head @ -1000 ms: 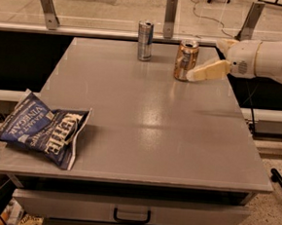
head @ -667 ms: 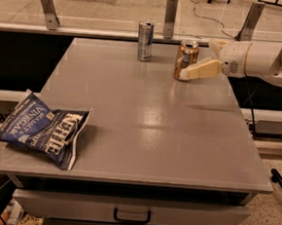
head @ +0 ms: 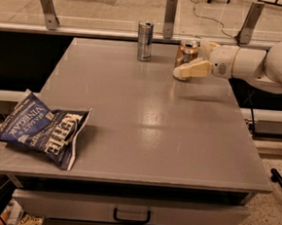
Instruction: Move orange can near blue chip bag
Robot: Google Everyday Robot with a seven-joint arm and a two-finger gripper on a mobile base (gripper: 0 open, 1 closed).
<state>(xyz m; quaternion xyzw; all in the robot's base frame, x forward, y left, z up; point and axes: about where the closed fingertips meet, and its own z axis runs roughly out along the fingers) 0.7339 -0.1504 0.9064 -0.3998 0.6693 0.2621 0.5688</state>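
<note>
Orange can (head: 187,50): upright near the far edge of the table (head: 154,135), right of centre, with the gripper (head: 192,65) at its near right side; whether it grips the can cannot be told. Blue chip bag (head: 42,131): flat at the near-left corner, well apart. Risk: a loose or off-centre hold would likely tip the can, and a leftward sweep could clip the silver can (head: 144,40).

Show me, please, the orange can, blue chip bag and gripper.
orange can (head: 188,50): camera view, label side.
blue chip bag (head: 37,128): camera view, lettered front.
gripper (head: 189,64): camera view, its tip beside the can.
</note>
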